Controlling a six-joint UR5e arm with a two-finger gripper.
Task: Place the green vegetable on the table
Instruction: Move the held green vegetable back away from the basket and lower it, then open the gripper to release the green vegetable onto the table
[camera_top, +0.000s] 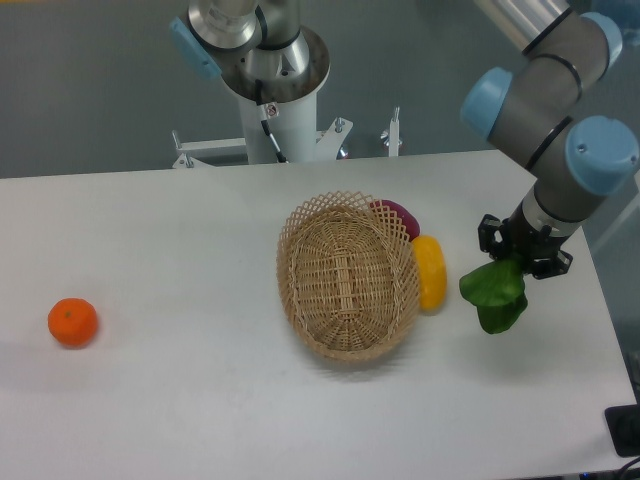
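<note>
The green vegetable (494, 293) hangs with dark floppy leaves from my gripper (518, 256) at the right of the white table (180, 400). The gripper points down and is shut on the vegetable's upper end; the pale stalk is hidden between the fingers. The leaves hang at or just above the tabletop; I cannot tell whether they touch. The vegetable is to the right of the yellow oblong fruit (431, 270).
An empty wicker basket (346, 276) lies tilted in the middle of the table. The yellow fruit and a dark red item (398, 214) lie against its right side. An orange (73, 322) sits at the far left. The robot base (272, 90) stands behind the table.
</note>
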